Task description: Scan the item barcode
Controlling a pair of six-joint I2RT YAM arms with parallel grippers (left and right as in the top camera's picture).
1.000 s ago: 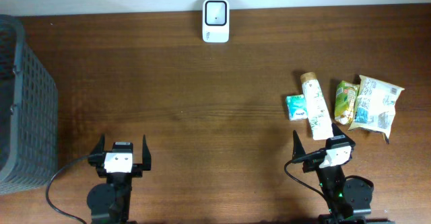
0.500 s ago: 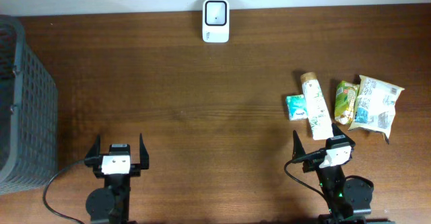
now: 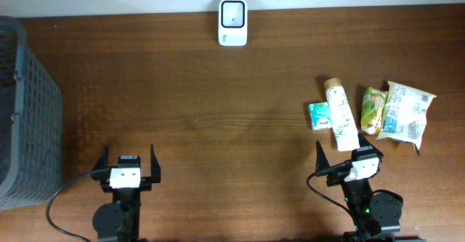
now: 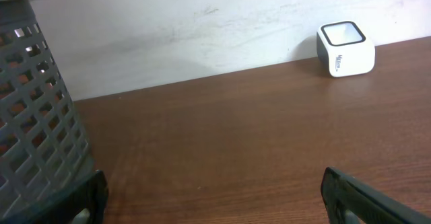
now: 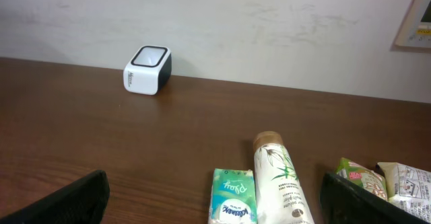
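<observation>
The tube (image 3: 340,115) lies just ahead of the right gripper (image 3: 348,157), a tissue pack (image 3: 318,115) beside it, seemingly staged for easy picking. The scanner (image 3: 232,22) sits far ahead-left, window up. That gripper and the left gripper (image 3: 128,158) gape, empty.

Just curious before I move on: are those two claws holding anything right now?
Left gripper: open, holding nothing.
Right gripper: open, holding nothing.

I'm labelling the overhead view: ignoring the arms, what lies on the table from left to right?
dark grey slatted plastic basket → white box-shaped scanner → small teal tissue packet → white tube with tan cap → green snack pouch → white printed snack bag
</observation>
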